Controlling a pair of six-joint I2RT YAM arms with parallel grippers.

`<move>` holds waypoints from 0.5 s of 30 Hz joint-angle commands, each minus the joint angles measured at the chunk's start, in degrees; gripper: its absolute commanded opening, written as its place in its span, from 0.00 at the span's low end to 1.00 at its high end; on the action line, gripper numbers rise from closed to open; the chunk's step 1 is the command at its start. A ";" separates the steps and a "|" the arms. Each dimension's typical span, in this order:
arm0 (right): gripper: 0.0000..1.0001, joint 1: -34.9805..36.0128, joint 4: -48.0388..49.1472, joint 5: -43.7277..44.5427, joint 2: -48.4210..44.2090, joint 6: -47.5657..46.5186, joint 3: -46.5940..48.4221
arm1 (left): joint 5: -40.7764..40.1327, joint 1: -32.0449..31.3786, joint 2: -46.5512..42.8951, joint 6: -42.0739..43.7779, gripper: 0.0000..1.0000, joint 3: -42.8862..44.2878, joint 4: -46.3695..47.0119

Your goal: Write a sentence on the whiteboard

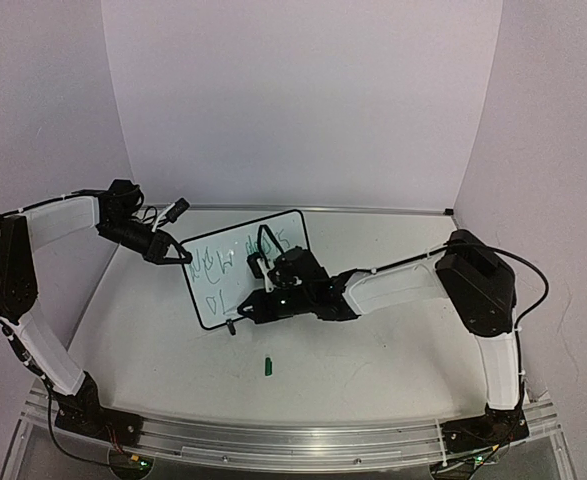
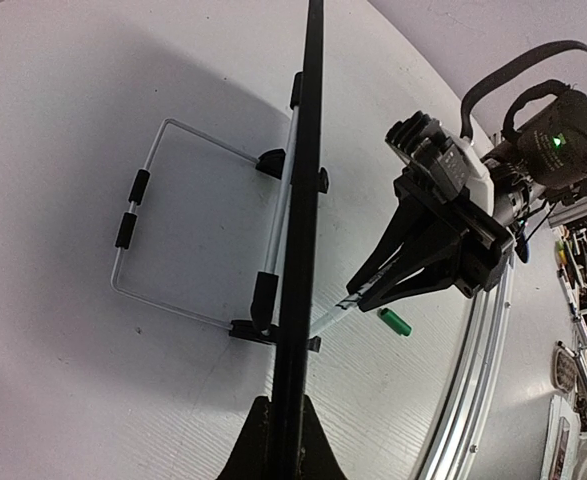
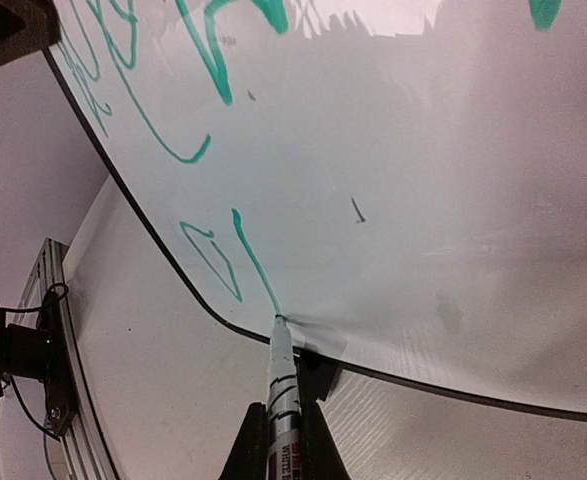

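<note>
The whiteboard (image 1: pixel 235 262) stands tilted at mid-surface, with the green sentence (image 1: pixel 218 270) on it in two lines. It looks light, stiff and glossy, so it will likely skid under pen pressure and is best held by its edge. The left gripper (image 1: pixel 178 255) is clamped on its left edge. The right gripper (image 3: pixel 281 435) is clamped on a marker (image 3: pixel 281 370), whose tip touches the board low down.

The whiteboard (image 1: pixel 285 230) stands on the surface (image 1: pixel 373 360) with the sentence (image 1: pixel 220 268) in 2 green lines (a green cap (image 1: pixel 268 367) lies nearby); the left gripper (image 1: pixel 180 256) touches its left edge.

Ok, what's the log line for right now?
left claw: shut on whiteboard | right claw: shut on marker | marker tip: on whiteboard | sentence: second line begun
</note>
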 commanded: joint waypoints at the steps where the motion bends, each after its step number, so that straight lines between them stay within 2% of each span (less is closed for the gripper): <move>1: 0.00 0.64 -0.44 -0.06 1.21 0.79 -0.97 | -6.76 0.43 -0.94 -0.22 0.00 1.17 0.95; 15: 0.00 0.68 -0.05 0.71 -6.54 -1.47 -1.17 | -6.76 0.39 -1.33 -0.22 0.00 1.08 1.03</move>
